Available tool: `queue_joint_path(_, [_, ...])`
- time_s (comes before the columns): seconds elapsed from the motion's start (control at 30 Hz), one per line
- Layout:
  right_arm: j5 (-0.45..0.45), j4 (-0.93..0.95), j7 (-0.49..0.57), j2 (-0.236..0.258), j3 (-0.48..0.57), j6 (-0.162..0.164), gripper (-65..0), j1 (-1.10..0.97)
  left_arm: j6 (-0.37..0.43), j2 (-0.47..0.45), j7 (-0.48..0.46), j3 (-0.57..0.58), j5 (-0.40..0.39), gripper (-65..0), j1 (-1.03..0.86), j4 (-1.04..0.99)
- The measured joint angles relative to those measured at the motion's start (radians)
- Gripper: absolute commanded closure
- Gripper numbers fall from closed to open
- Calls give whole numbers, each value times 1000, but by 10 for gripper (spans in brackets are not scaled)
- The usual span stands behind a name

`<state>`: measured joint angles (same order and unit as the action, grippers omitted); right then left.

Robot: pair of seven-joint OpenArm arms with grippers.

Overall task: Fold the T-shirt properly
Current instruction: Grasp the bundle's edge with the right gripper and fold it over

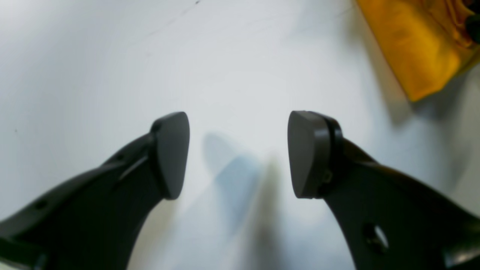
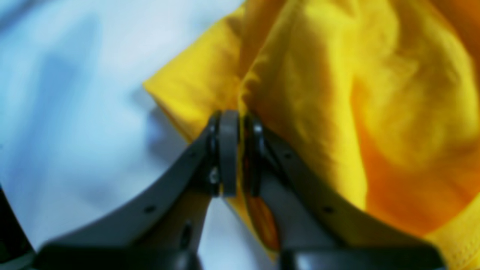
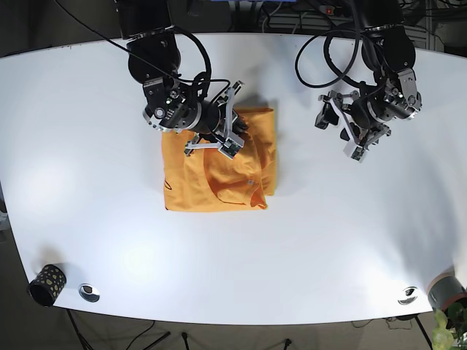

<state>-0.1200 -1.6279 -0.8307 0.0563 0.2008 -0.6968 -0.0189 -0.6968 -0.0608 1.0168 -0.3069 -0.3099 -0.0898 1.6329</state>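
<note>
A yellow-orange T-shirt (image 3: 219, 179) lies partly folded in the middle of the white table (image 3: 87, 160), with its upper right part bunched up. My right gripper (image 3: 233, 130) sits over that bunched part. In the right wrist view it (image 2: 234, 120) is shut on a fold of the T-shirt (image 2: 375, 93). My left gripper (image 3: 337, 135) hovers over bare table to the right of the shirt, apart from it. Its fingers stand partly open and hold nothing (image 1: 238, 123). Only a corner of the T-shirt (image 1: 416, 41) shows at the top right of the left wrist view.
A dark patterned cup (image 3: 47, 283) stands at the front left corner, with a metal disc (image 3: 89, 292) beside it. A second disc (image 3: 407, 294) and a grey cup (image 3: 446, 292) sit at the front right. Cables hang along the far edge.
</note>
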Motion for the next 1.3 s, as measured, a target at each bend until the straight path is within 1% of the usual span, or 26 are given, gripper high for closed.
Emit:
queue_joint_path(0.1, [0,-18,-2,-1,0,0,-36,-2,0,0,0,0,0,-383,-2,0])
queue_joint_path(0.27, [-4,-120,-19,-6,0,0,-36,-21,0,0,0,0,0,-383,-7,0])
queue_joint_path(0.37, [-9,-176,-68,-27,0,0,-36,-31,0,0,0,0,1,-383,-7,0])
queue_joint_path(0.47, [-11,-214,-85,-38,2,0,-36,-30,0,2,0,0,0,-383,-7,0])
queue_joint_path(0.53, [-10,-226,-92,-53,6,0,-38,-27,0,2,0,0,0,-383,-7,0])
queue_joint_path(0.57, [-2,-226,-91,-63,14,8,-40,-26,0,2,0,0,1,-383,-7,0])
queue_joint_path(0.73, [-7,-220,-91,-77,60,2,-44,-32,0,0,0,26,3,-383,-7,0])
queue_joint_path(0.8, [-6,-216,-91,-79,60,-3,-81,-31,0,0,0,47,2,-383,-7,0])
queue_joint_path(0.9, [-5,-216,-91,-70,53,-3,-211,-30,0,3,0,62,0,-383,-7,0])
queue_joint_path(0.97, [2,-203,-90,-62,48,0,-285,-27,0,4,0,63,0,-383,-7,0])
queue_joint_path(1.0, [6,-193,-90,-58,43,0,-309,-27,0,3,0,63,-1,-383,-7,0])
queue_joint_path(1.1, [23,-169,-90,-53,14,-2,-319,-29,0,1,0,61,0,-383,-7,-1])
queue_joint_path(1.3, [42,-92,-18,-39,-34,1,-319,-26,0,3,0,86,-3,-383,-7,-1])
